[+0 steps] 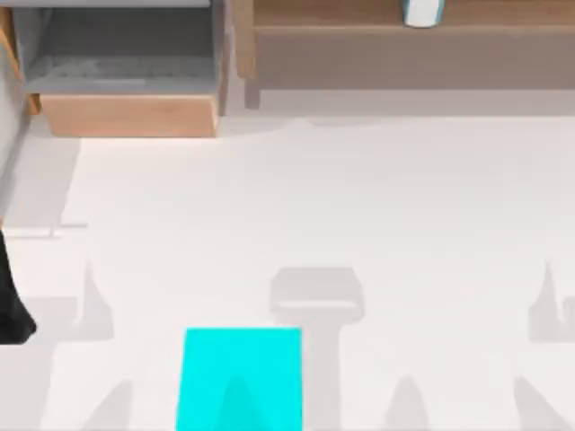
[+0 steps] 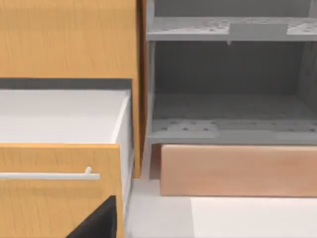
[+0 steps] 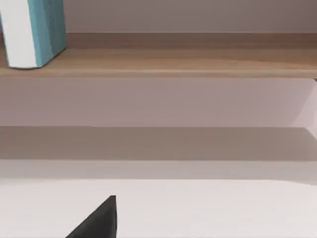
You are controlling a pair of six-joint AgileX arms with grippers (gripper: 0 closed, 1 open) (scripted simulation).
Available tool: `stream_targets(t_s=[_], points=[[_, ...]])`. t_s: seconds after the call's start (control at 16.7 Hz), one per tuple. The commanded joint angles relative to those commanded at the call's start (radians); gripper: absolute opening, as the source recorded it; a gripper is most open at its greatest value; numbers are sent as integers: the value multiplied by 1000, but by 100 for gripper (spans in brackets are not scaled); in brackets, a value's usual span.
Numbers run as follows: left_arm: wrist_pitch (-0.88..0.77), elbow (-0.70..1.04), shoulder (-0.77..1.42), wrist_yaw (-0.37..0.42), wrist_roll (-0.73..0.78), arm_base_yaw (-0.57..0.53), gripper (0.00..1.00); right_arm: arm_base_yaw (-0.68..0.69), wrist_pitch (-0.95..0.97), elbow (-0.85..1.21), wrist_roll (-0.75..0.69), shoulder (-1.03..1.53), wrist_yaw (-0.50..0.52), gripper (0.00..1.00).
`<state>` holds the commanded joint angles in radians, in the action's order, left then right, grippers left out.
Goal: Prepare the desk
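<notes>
- The surface (image 1: 341, 206) is a broad, plain white tabletop that spreads across most of the top view, and I take it as my landmark.
- A bright cyan pad (image 1: 241, 377) lies flat on the surface at its near edge, a little left of the middle.
- At the far left of the surface stands a tan wooden box unit (image 1: 126, 112) with a grey open compartment above its wooden front.
- At the far edge of the surface, right of the box unit, runs a long tan shelf (image 1: 404, 22).
- A white and teal book (image 1: 422, 11) stands upright on the shelf, right of its middle; my right wrist view shows it too (image 3: 34, 32).
- My left arm (image 1: 11, 305) shows as a dark shape at the left edge of the surface.
- My left wrist view looks at an orange wooden drawer (image 2: 59, 188), pulled open, with a pale bar handle (image 2: 49, 175) on its front; the box unit sits just beside it.
- A dark wedge at the bottom of each wrist view belongs to that arm's tool, and I cannot tell whether either tool is spread or pressed together.
- Grey shadows fall on the surface near the pad.
</notes>
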<state>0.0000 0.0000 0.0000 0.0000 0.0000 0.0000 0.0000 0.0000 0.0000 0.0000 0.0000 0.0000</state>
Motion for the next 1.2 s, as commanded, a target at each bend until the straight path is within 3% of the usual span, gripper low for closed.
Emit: stream_targets(t_s=[0.24,0.48,0.9,1.2], points=[[-14,26,24,-10,-11,17,100,0,0,0,0,0,0,100],[-125,202,195,-30,-36,73,100,0,0,0,0,0,0,100],[-467,794,854,15,45,81,100,0,0,0,0,0,0,100],[-658,1177,1253,-1,70,129,100,0,0,0,0,0,0,100]])
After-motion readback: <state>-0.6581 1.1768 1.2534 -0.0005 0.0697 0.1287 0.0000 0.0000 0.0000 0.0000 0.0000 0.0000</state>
